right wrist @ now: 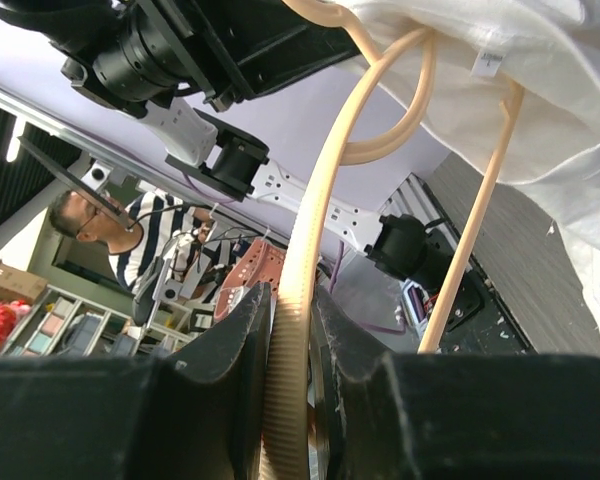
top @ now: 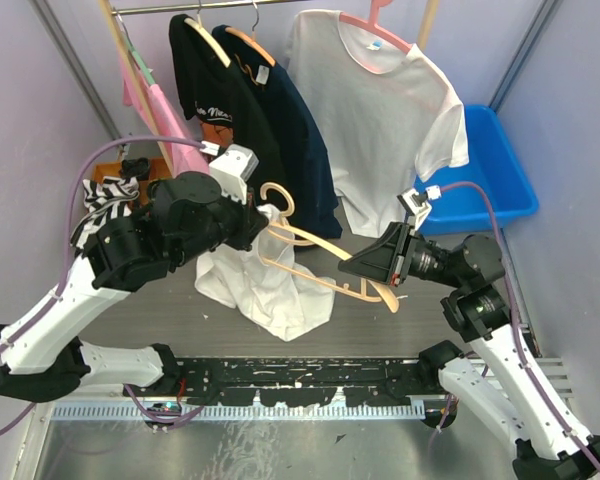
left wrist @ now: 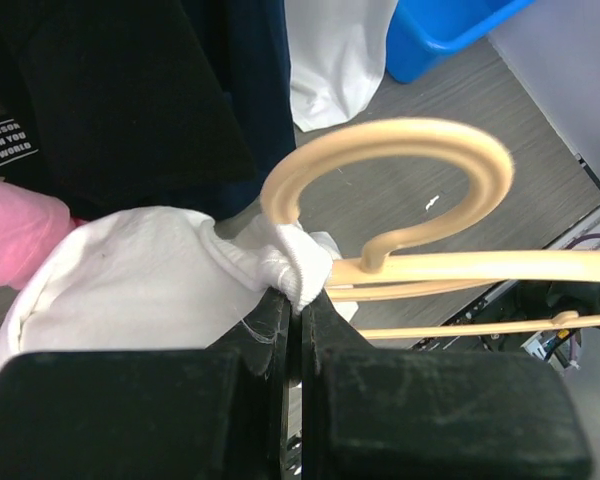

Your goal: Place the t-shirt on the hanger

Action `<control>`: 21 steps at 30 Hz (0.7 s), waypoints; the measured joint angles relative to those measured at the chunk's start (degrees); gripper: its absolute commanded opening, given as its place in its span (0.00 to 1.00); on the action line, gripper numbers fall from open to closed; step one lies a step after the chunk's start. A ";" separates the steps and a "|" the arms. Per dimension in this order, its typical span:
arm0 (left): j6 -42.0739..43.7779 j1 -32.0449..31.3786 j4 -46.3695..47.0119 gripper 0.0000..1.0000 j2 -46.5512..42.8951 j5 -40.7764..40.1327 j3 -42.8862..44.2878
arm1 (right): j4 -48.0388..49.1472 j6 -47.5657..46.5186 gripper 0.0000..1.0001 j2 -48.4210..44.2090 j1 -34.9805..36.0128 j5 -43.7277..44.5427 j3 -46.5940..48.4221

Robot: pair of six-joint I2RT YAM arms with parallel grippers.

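Left gripper pinches a bunched fold of the white t-shirt just beside the hook base of the wooden hanger; right gripper is clamped on one hanger arm. The hanger's long axis runs from left gripper to right gripper, the shirt hanging below its left end, so the cloth likely has to travel rightward along it

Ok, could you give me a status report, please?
Left gripper shut on t-shirt. Right gripper shut on hanger. Not hung yet. Dark shirts hanging close behind.
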 measured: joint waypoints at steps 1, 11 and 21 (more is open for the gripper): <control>0.00 0.00 0.59 0.09 -0.11 -0.07 -0.55 | 0.96 0.44 0.01 -0.09 0.94 0.96 -0.98; 0.02 0.02 3.96 0.28 -0.59 -1.18 -5.68 | 6.78 0.72 0.01 -0.07 13.97 11.30 -7.26; -0.68 0.11 5.75 0.31 -5.49 -0.61 -10.80 | 8.17 -1.25 0.01 0.11 15.72 14.53 -8.52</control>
